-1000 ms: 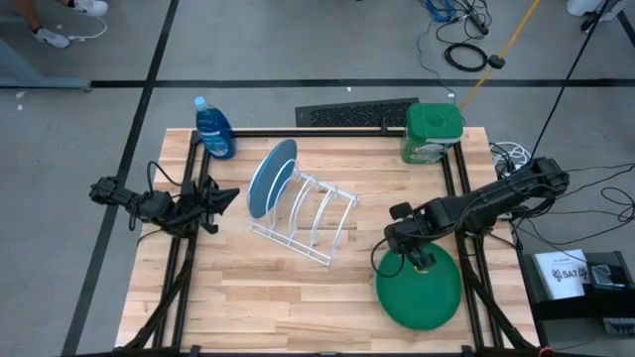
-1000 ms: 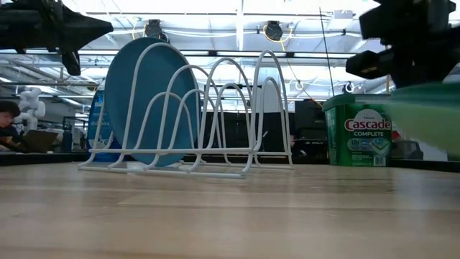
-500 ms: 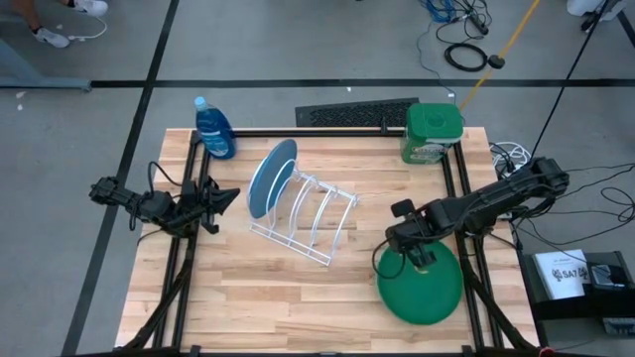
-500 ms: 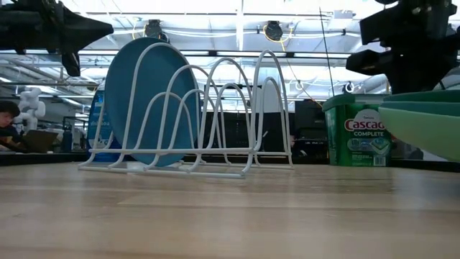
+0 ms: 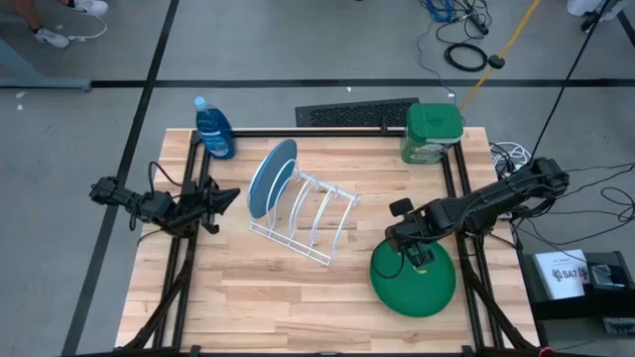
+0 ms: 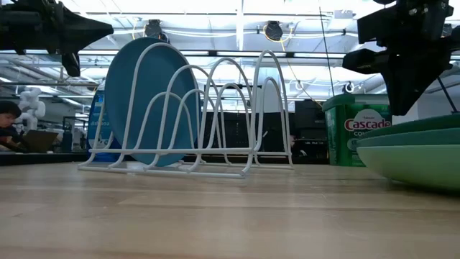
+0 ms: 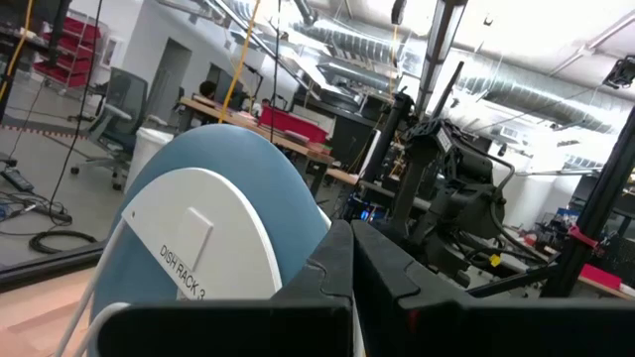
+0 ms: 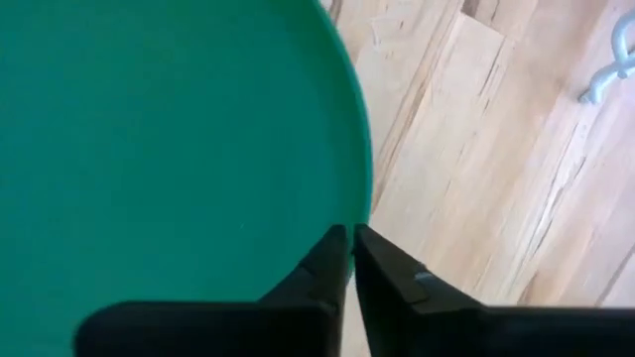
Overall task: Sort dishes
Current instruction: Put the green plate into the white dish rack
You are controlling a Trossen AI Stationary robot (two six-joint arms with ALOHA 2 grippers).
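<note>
A dark green plate lies at the table's right near side; it rests on the wood. My right gripper is shut at the dark green plate's far rim. A blue plate stands on edge in the leftmost slot of the white wire rack. My left gripper is shut and empty at the table's left edge, pointing at the rack. My right gripper pinches the dark green plate's rim between its two fingers, one finger over the plate's inside and the other outside the rim. The fingers come from above, pointing down. The plate lies about level on the wood.
A green square tub stands at the far right corner and a blue soap bottle at the far left. The rack's other slots hold nothing. Bare wood lies between the rack and the near edge.
My right gripper has drawn the green plate a little toward the table's left. In the low view it reaches farther in from the right and sits lower and more level than a second ago. The fingers have stayed shut.
</note>
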